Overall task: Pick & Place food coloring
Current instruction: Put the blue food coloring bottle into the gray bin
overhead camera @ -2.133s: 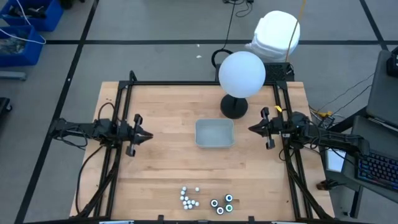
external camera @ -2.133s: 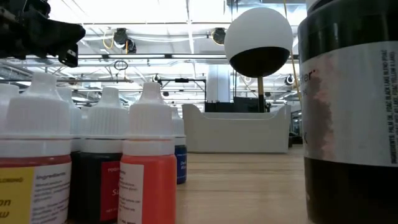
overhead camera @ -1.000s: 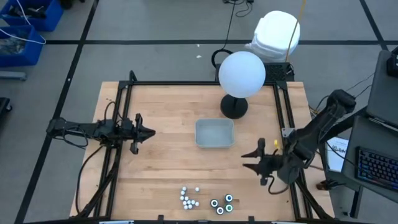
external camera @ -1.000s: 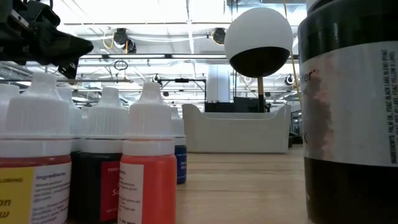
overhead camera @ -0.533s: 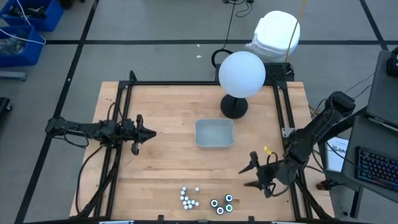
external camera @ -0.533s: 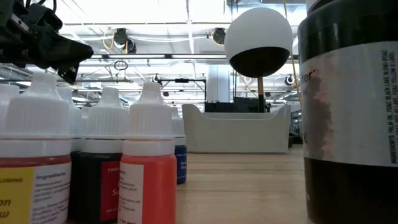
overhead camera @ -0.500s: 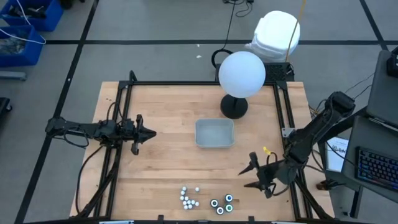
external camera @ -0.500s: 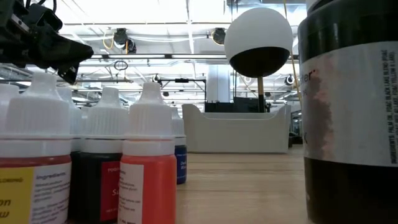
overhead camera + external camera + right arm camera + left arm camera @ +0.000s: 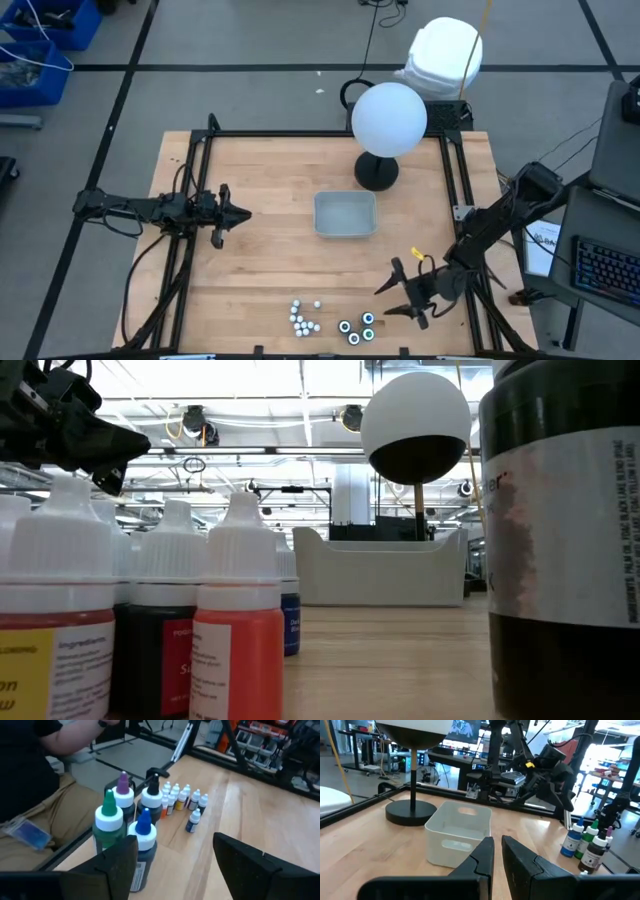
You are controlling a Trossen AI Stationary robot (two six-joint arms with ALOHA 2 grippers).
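The food coloring bottles stand upright on the wooden table near its front edge: small white-capped ones [image 9: 303,318] and, to their right, bigger dark ones [image 9: 357,327]. In the right wrist view the big bottles [image 9: 127,817] with green, purple and blue caps stand in front of the small ones [image 9: 181,796]. My right gripper [image 9: 383,300] hangs open just right of the dark bottles, pointing at them; nothing is between its fingers [image 9: 120,865]. My left gripper [image 9: 243,212] waits shut at the table's left, level, facing the tray.
A clear grey tray [image 9: 318,214] sits at the table's middle. Behind it stands a lamp with a white globe [image 9: 389,120] on a black round base [image 9: 376,172]. A seated person [image 9: 35,780] is beyond the near edge.
My right gripper has swung toward the table's near edge and leftward, toward the dark bottles, sinking lower and tipping a little downward. Its fingers stand wider apart than before. The bottles have kept still.
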